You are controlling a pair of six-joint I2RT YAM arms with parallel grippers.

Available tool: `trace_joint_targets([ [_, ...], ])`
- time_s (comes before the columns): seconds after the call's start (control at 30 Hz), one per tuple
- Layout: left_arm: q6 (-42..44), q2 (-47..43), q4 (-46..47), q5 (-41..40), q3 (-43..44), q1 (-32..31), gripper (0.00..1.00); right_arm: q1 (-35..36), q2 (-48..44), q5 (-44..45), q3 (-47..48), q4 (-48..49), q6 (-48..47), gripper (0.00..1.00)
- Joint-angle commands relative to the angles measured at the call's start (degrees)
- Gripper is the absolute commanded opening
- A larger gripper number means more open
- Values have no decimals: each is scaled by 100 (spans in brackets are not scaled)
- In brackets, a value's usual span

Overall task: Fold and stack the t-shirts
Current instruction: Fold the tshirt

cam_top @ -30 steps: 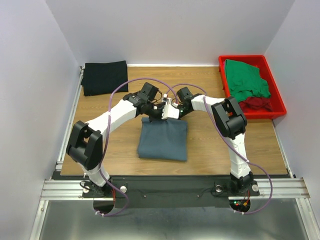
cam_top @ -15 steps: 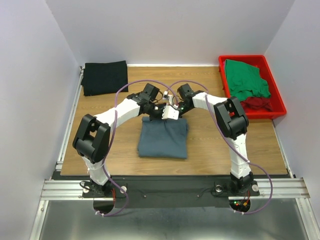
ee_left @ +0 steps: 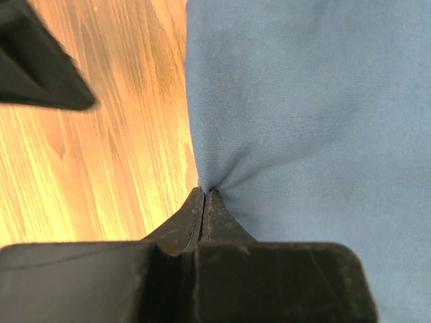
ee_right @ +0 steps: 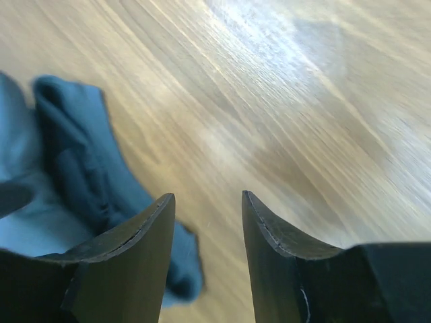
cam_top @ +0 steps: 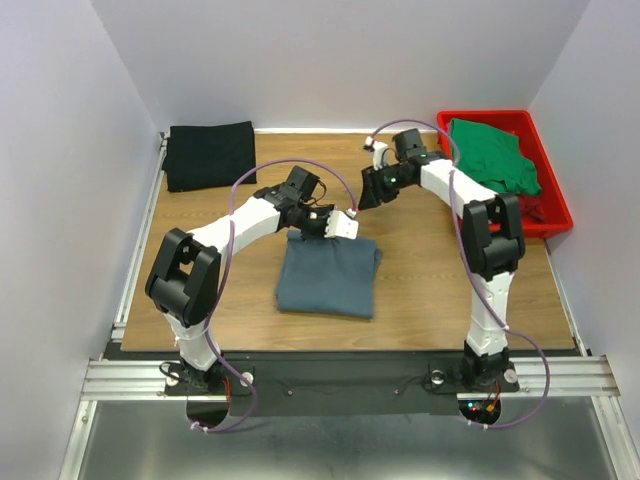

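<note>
From above: the left claw (cam_top: 343, 227) sits on the far edge of the blue-grey t-shirt (cam_top: 328, 278), which lies folded in a tidy block just on the near side of it on the tabletop (cam_top: 430, 285). The right claw (cam_top: 364, 197) hangs beyond it and slightly to the right, clear of the cloth, over bare wood. Far off to the left claw's left the black t-shirt (cam_top: 208, 155) lies folded flat, probably the base of the stack. Out past the right claw's right, the green t-shirt (cam_top: 490, 160) is heaped over the dark red t-shirt (cam_top: 512, 207) in the red tray (cam_top: 490, 116), both unfolded and waiting.

Left wrist: this claw (ee_left: 203, 195) is clamped tight on a pinch of the shirt's (ee_left: 303, 101) edge, and the fabric puckers into the tips. The shirt spreads ahead and right of them, with wood (ee_left: 101, 148) on the left. I'd call that an edge grip for dragging or lifting the bundle.

Right wrist: the right claw (ee_right: 205, 202) has its jaws parted about halfway with nothing between them, only wood (ee_right: 283, 101). A rumpled corner of the blue-grey shirt (ee_right: 74, 155) lies just off its left finger.
</note>
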Motion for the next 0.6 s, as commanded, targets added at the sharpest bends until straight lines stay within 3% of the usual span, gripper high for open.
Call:
trace_joint_targets([
  [0.0, 235, -186, 187, 305, 183, -23, 0, -216, -681, -824, -230, -107, 327, 52],
  [0.13, 332, 121, 345, 244, 192, -6, 0, -251, -866, -1168, -697, -203, 293, 57],
  [0.27, 543, 482, 547, 103, 86, 29, 12, -242, -857, -1327, -1049, -213, 222, 60],
  [0.47, 289, 448, 443, 269, 297, 135, 44, -242, -839, -1450, -1164, -239, 117, 60],
  [0.57, -27, 44, 23, 637, 499, 336, 52, -242, -971, -1520, -1286, -239, 108, 60],
])
